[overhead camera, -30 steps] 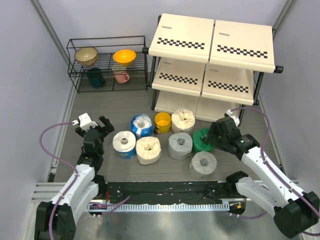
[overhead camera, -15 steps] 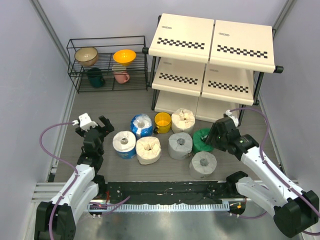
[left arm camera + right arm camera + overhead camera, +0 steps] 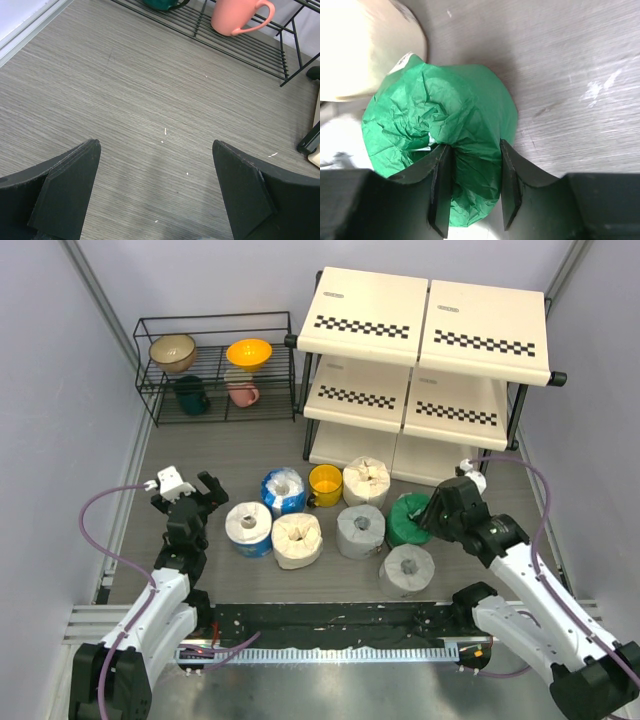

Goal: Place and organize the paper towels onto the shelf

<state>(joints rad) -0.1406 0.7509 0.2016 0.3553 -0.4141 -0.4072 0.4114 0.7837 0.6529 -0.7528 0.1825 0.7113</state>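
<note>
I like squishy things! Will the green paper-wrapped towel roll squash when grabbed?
Probably a little: on the green paper-wrapped towel roll, crinkled wrap bunches inside the right gripper. Likely light, given its hollow-looking middle. Being round, it may roll if tipped.

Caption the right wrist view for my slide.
Right gripper clamps the green-wrapped roll, one finger at its core.

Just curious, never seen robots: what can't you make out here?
Top view: right gripper, its tips hidden under its own wrist.
Top view: shelf, lower tiers partly covered by the top panels.
Left wrist view: teal cup, cut by top edge.
Right wrist view: whether the green roll is off the table.
</note>
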